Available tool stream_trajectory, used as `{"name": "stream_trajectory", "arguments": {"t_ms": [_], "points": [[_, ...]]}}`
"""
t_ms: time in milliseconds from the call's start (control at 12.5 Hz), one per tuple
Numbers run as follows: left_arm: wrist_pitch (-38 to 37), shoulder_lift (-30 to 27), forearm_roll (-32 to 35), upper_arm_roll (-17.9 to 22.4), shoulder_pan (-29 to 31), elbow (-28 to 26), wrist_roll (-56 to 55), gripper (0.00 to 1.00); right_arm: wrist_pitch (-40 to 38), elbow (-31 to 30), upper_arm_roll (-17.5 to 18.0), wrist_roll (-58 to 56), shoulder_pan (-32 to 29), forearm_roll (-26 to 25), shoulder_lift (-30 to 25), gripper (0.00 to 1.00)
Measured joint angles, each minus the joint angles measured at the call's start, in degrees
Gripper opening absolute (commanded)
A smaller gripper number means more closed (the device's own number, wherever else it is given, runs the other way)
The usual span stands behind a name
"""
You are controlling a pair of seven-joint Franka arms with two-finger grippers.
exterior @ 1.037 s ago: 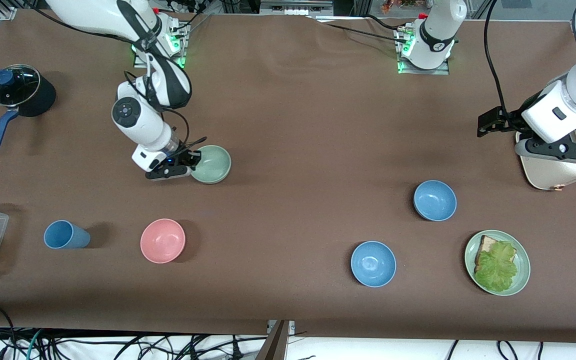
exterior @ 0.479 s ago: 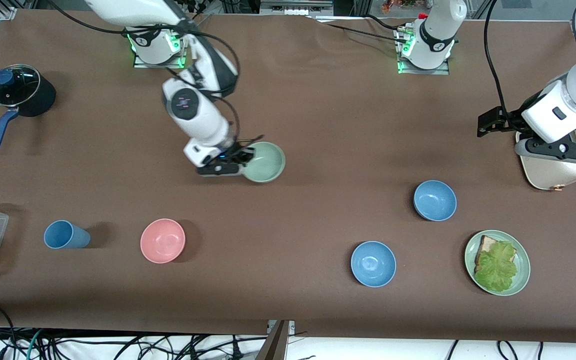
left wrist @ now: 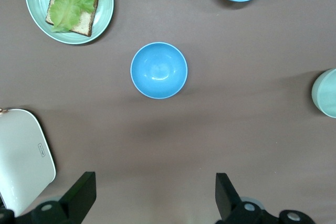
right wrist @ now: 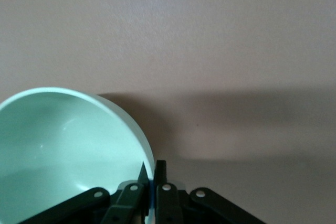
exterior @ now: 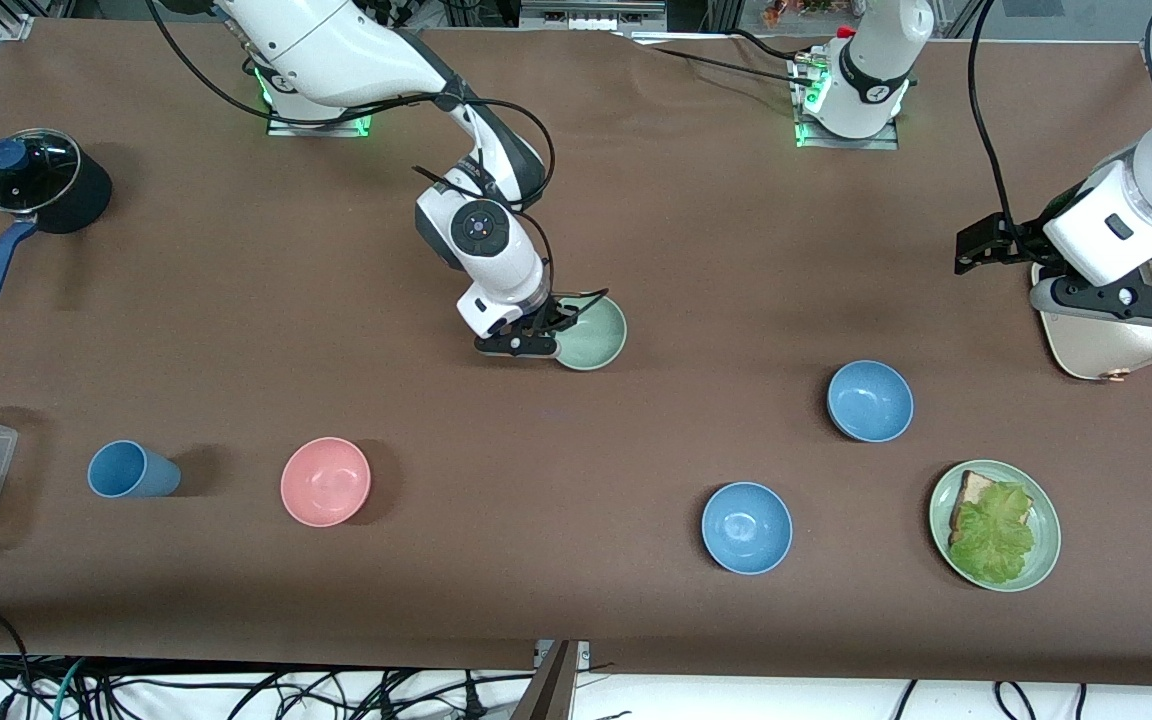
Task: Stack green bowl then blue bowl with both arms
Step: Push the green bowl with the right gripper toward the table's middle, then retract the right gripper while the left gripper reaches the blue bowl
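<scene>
Pinching one green bowl (exterior: 592,333) rim, right tool (exterior: 548,335), left tool (left wrist: 152,203) wide, two blue bowls (exterior: 747,527).

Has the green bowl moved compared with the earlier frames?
Yes. Pinched at its rim by the right gripper, the green bowl has travelled toward the left arm's end of the table, away from the pink bowl, closer to the blue bowls.

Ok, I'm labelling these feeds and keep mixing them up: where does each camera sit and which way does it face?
Front view: high across the table, facing both arms' bases; shows both arms.
Left wrist view: on the left arm, looking down at two blue bowls; the open left gripper shows.
Right wrist view: on the right arm, looking at the green bowl; the right gripper pinches its rim.
Shared: the green bowl appears in all three.
</scene>
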Motion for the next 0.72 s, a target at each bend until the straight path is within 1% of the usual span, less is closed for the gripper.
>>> {"name": "stream_trajectory", "arguments": {"t_ms": [239, 319, 399, 559, 718], "points": [[0.0, 0.0, 0.0, 0.0, 0.0, 0.0, 0.0, 1.0, -0.2, 1.0, -0.7, 0.0, -0.2, 0.0, -0.2, 1.0], [0.0, 0.0, 0.0, 0.0, 0.0, 0.0, 0.0, 1.0, -1.5, 1.8, -1.1, 0.0, -0.4, -0.2, -0.9, 1.0], [0.0, 0.0, 0.0, 0.0, 0.0, 0.0, 0.0, 1.0, -4.7, 3.1, -2.1, -0.1, -0.7, -0.3, -2.4, 1.0], [0.0, 0.0, 0.0, 0.0, 0.0, 0.0, 0.0, 1.0, -13.0, 5.0, -6.1, -1.4, -1.8, -0.5, -8.2, 1.0], [0.0, 0.0, 0.0, 0.0, 0.0, 0.0, 0.0, 1.0, -20.7, 5.4, -11.4, -8.1, -3.5, -0.1, -15.2, 1.0]]}}
